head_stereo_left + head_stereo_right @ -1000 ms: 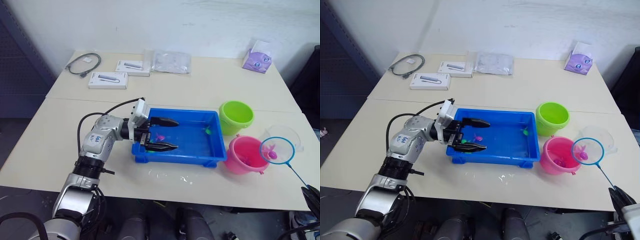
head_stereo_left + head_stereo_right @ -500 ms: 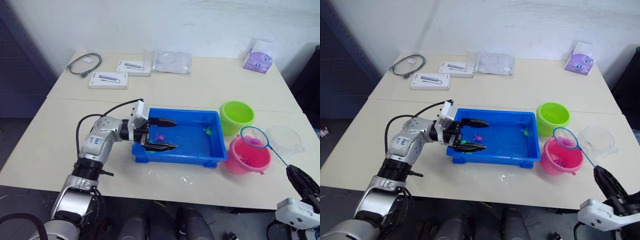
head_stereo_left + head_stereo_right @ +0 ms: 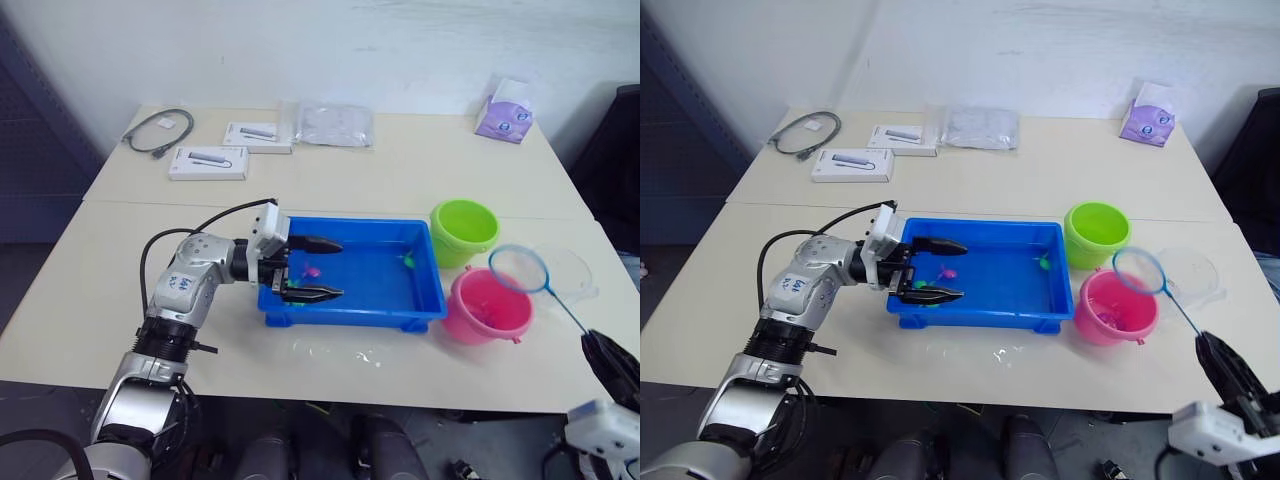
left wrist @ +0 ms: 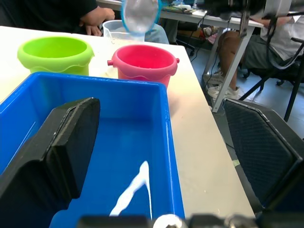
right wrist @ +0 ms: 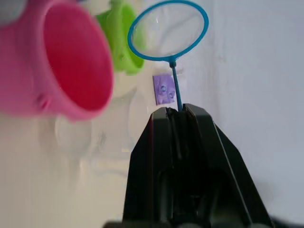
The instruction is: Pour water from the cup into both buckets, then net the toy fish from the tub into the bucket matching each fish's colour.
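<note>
Netting step: empty net hangs above the pink bucket

Right end effector [image 3: 1218, 362] clamps the net [image 3: 1138, 270] handle; left end effector [image 3: 940, 270] gapes over the tub's [image 3: 985, 318] 9 o'clock end. Next, sweep toward fish [image 3: 948, 273] at 9 o'clock.

The left tool [image 3: 318, 268], fingers spread, blocks the tub's [image 3: 430, 290] left end; the water to its right lies open apart from a few fish [image 3: 410, 262]. The green bucket [image 3: 463, 231] and pink bucket [image 3: 485, 307] crowd the tub's right end, the cup [image 3: 575, 273] just beyond. The net [image 3: 519, 269] hangs over the pink bucket's rim. Boxes [image 3: 207, 162], a cable [image 3: 157, 131], a bag [image 3: 334, 124] and a tissue pack [image 3: 504, 109] line the far worktop [image 3: 400, 175], whose middle is bare.
</note>
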Motion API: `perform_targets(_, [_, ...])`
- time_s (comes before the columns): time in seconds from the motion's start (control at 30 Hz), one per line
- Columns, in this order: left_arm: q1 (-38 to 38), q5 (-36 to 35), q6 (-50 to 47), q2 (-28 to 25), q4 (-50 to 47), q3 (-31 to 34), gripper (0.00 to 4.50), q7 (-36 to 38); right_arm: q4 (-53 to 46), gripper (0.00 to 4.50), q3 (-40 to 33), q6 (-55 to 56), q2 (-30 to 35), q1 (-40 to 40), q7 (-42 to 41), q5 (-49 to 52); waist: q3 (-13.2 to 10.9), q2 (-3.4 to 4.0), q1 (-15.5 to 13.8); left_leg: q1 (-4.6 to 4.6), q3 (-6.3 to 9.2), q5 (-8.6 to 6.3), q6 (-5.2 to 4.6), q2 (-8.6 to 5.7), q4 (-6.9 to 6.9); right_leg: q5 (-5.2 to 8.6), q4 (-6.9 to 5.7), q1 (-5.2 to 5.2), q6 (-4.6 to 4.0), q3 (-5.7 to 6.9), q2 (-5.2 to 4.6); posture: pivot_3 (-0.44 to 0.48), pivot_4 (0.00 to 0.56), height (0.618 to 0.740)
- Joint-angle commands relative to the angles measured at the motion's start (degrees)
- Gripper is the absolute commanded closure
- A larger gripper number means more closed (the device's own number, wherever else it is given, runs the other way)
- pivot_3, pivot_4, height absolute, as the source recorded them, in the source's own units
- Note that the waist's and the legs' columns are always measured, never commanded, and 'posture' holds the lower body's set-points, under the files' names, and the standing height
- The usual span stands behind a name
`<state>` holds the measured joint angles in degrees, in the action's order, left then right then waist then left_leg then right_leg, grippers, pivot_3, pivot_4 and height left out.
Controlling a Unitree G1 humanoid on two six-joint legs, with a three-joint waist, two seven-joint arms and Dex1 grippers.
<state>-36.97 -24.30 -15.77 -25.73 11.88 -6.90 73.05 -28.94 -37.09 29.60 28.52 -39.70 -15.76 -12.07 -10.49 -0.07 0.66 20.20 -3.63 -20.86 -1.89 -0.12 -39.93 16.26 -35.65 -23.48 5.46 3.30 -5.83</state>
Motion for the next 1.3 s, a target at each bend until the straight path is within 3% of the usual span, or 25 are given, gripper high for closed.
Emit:
perform_targets(0.03, [2.2,-0.2,2.6,-2.4,-1.0,3.4,0.06,0.1,-7.4,4.5,8.2,-14.5,6.0,4.6,-9.1,21.0,0.0,0.01,0.2,-0.01,0.01,0.0,-0.01,0.0,0.0,0.0,-0.01,0.0,0.0,0.0,-0.02,0.0,0.15,0.739])
perform_targets(0.17, [5.1,0.9,6.1,-4.4,-0.7,6.4,0.06,-2.5,-14.2,4.5,14.0,-37.4,10.8,12.2,-9.4,31.3,0.0,0.0,0.2,0.02,0.1,-0.01,-0.02,0.02,0.0,0.03,-0.05,-0.08,-0.06,0.09,-0.13,0.0,0.15,0.739])
perform_targets(0.3, [10.1,1.3,6.5,-7.8,-2.8,9.6,0.06,-5.1,-14.8,4.5,23.9,-53.5,17.6,25.7,-10.5,30.5,0.0,0.01,-0.4,0.1,0.11,-0.02,-0.02,-0.01,0.0,0.04,0.0,-0.14,-0.08,0.18,-0.24,0.0,0.15,0.739])
perform_targets(0.57, [15.9,1.5,4.4,-13.7,-6.5,12.8,0.06,-8.5,-3.7,4.5,39.1,-61.6,22.5,43.2,-14.6,21.5,0.0,-0.03,-1.2,0.34,0.37,-0.03,-0.08,-0.18,0.0,0.04,0.2,-0.15,-0.08,0.56,-0.47,0.0,0.15,0.739])
perform_targets(0.9, [19.3,0.9,2.1,-14.4,-11.2,14.2,0.06,-11.1,3.6,4.5,52.1,-71.3,16.6,58.5,-20.4,19.6,0.0,-0.02,-0.5,0.51,0.48,-0.02,-0.07,-0.19,-0.01,0.02,0.26,-0.19,-0.04,0.83,-0.47,0.0,0.15,0.739])
perform_targets(1.3, [20.7,1.5,1.1,-15.9,-12.1,14.9,0.06,-13.3,9.6,4.5,51.3,-77.2,7.2,67.3,-24.8,25.0,0.0,-0.01,-0.5,0.77,0.7,0.0,-0.03,-0.19,-0.03,0.01,0.18,-0.26,-0.03,1.09,-0.48,0.0,0.15,0.739])
